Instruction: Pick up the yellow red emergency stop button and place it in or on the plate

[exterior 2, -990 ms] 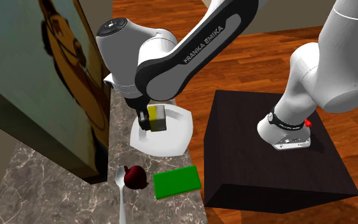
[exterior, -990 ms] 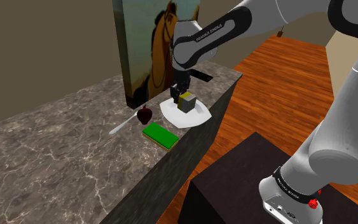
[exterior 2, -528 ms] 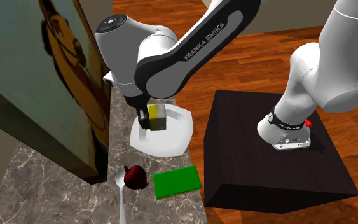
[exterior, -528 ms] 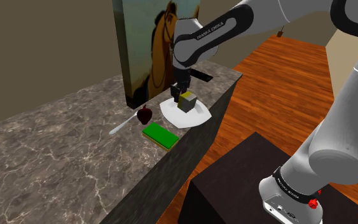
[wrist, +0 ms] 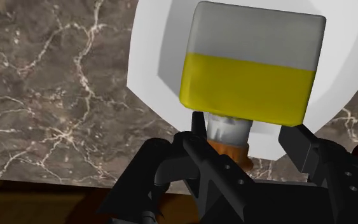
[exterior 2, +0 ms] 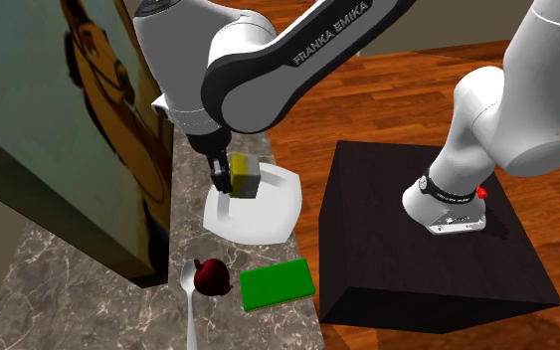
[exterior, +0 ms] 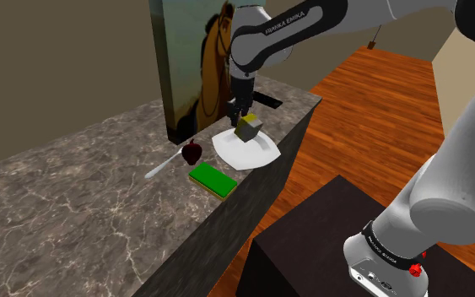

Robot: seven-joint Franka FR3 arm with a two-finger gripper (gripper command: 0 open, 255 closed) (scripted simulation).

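My pincer is around the stem end of the button. The button's yellow-and-grey box hangs tilted over the white plate. The plate rests on the marbled surface, with a green pad near the plate.

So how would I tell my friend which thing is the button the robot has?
Find the marble counter with the big horse picture, then the white plate near its edge. Just over the plate, the black gripper holds a boxy button. It is the only yellow-and-grey block; its neighbours are a dark red apple, a flat green block and a spoon.
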